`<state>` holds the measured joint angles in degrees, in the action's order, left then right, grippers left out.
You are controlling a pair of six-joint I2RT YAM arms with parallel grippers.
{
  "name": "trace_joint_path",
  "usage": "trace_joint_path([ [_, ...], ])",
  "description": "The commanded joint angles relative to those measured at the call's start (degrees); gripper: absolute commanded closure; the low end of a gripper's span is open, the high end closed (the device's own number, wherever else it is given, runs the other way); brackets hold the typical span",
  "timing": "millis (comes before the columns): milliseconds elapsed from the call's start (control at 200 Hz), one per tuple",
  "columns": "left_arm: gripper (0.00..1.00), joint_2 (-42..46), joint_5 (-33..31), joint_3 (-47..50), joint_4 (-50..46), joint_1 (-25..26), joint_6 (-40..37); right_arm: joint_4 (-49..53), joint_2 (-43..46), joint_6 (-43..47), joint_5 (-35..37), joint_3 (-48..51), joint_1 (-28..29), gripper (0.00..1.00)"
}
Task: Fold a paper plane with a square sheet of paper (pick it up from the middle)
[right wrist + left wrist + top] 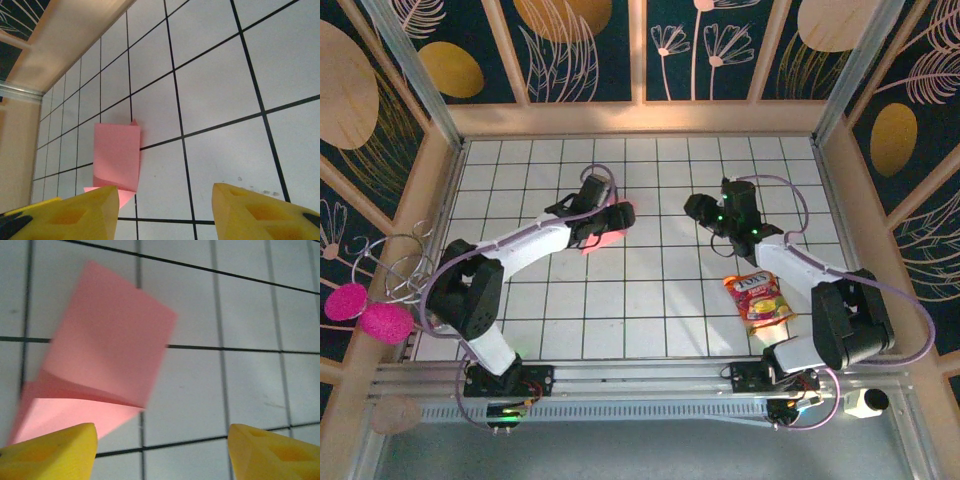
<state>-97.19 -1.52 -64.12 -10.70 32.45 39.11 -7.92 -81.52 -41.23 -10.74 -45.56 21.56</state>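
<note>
Square sheet of paper lies folded on desk; left end effector, right end effector open, empty. Risk: unpressed creases springing apart.

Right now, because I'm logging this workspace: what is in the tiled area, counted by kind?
Folded pink paper: 1
Red and yellow snack packet: 1
Grippers: 2 (left gripper, right gripper)
Total: 4
</note>
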Motion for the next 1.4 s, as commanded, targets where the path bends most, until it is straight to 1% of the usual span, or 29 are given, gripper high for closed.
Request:
trace_joint_path([
  [0, 0.29, -0.59, 0.73, 1.71, 2.33, -1.52, 0.90, -2.66, -1.37, -1.22, -2.07, 0.75, -0.20, 0.47],
  [40, 0.29, -0.69, 0.90, 1.71, 2.71, -2.07, 0.88, -2.76, -1.87, -1.30, -2.47, 0.60, -0.13, 0.47],
  [55, 0.28, -2.18, 0.79, 1.65, 2.85, -2.18, 0.92, -2.79, -2.09, -1.37, -2.59, 0.49, -0.09, 0.47],
  [205, 0.28, -6.20, 0.14, 0.95, 4.12, -3.07, 2.41, -3.66, -3.99, -1.98, -4.08, 0.12, 0.42, 0.47],
  [360, 0.29, -9.32, 0.81, 0.84, 5.82, -3.49, 3.44, -4.21, -5.18, -2.58, -4.86, 0.03, 0.96, 0.47],
  [536, 0.32, -10.68, 1.54, 2.50, 7.59, -4.14, 4.24, -4.21, -6.32, -3.47, -5.40, 0.04, 1.55, 0.48],
  [631, 0.38, -11.00, 5.20, 4.49, 9.09, -4.22, 6.24, -5.10, -7.65, -5.66, -6.75, 0.48, 2.19, 0.48],
  [736, 0.45, -11.09, 13.02, 8.07, 12.90, -4.30, 10.31, -8.45, -9.14, -10.08, -9.13, 2.49, 2.76, 0.48],
  [766, 0.47, -10.94, 14.81, 10.48, 13.99, -4.23, 11.55, -9.16, -9.56, -11.29, -9.74, 2.88, 2.99, 0.48],
  [936, 0.54, -6.83, 21.67, 17.88, 20.61, -3.98, 17.98, -10.24, -11.54, -16.23, -11.14, 3.08, 6.20, 0.49],
  [1051, 0.57, -4.48, 23.47, 20.98, 22.96, -3.45, 20.91, -8.22, -13.07, -18.53, -10.63, 1.73, 9.29, 0.50],
  [1086, 0.59, -4.02, 23.74, 21.91, 23.62, -3.36, 21.62, -7.88, -13.48, -19.17, -10.38, 1.49, 9.44, 0.50],
  [1106, 0.60, -3.87, 23.86, 22.32, 23.90, -3.36, 21.97, -7.75, -13.70, -19.54, -10.26, 1.29, 10.66, 0.50],
  [1246, 0.64, -4.19, 24.14, 23.84, 25.27, -3.35, 23.54, -6.67, -16.51, -22.27, -9.80, -0.31, 13.31, 0.51],
  [1396, 0.67, -5.27, 24.07, 23.78, 25.35, -3.35, 24.58, -6.51, -20.34, -22.94, -11.14, -3.30, 15.23, 0.58],
])
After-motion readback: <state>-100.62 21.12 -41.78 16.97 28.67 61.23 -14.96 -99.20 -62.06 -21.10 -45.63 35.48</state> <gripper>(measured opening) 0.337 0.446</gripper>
